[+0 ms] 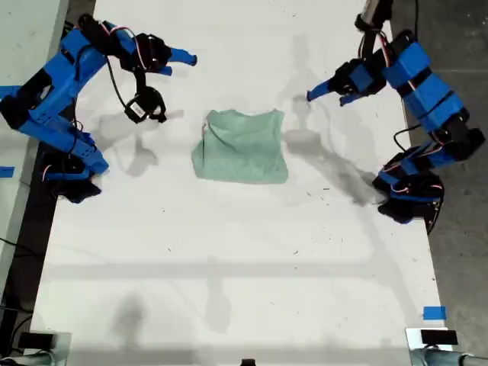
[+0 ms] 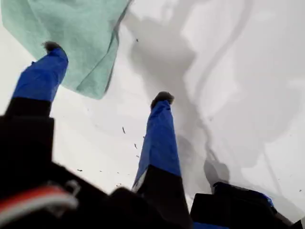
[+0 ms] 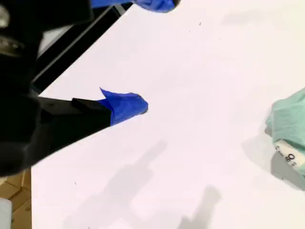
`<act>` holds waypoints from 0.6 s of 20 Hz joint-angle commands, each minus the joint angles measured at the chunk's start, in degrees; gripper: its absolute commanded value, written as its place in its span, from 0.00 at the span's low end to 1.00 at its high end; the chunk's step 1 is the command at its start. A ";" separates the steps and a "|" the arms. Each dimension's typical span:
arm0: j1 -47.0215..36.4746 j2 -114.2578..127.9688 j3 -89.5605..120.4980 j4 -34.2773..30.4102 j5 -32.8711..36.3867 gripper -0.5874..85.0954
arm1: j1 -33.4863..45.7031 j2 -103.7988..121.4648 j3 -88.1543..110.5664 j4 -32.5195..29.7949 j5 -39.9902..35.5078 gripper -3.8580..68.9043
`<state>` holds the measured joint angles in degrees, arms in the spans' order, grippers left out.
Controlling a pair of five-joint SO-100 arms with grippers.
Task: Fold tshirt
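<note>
- The tshirt (image 1: 242, 149) is lying folded into a roughly square bundle on the white worktop (image 1: 229, 252), about midway between the two arms and a bit towards the far edge in the exterior view.
- my first gripper (image 1: 324, 93) is on the arm at the exterior view's right. It points at the shirt's upper right corner, near it but not touching.
- In the first wrist view its jaws are clearly spread apart (image 2: 107, 71) with nothing between them. One fingertip overlaps the mint cloth (image 2: 71, 33) in the picture and the other is over bare worktop.
- my second gripper (image 1: 179, 62) is on the arm at the exterior view's left, up near the far edge of the worktop and well apart from the shirt.
- Its jaws are apart too (image 3: 155, 55), holding nothing.
- From that second wrist view you only catch an edge of the shirt (image 3: 290, 124), with a small white label (image 3: 288, 156) sticking out. Can't read it properly.
</note>
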<state>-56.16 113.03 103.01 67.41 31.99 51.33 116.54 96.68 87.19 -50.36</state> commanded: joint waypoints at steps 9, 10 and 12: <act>20.74 60.82 69.61 -18.90 -29.27 0.01 | -23.20 65.83 66.09 -13.80 28.04 0.03; 22.06 66.27 73.39 -17.67 -31.90 0.01 | -25.40 72.07 70.58 -13.80 30.94 0.03; 23.91 83.06 79.72 -13.80 -33.93 0.01 | -28.56 83.06 78.31 -12.66 33.49 0.04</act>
<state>-34.45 181.67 180.00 50.36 0.62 25.49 192.04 170.68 73.83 -18.11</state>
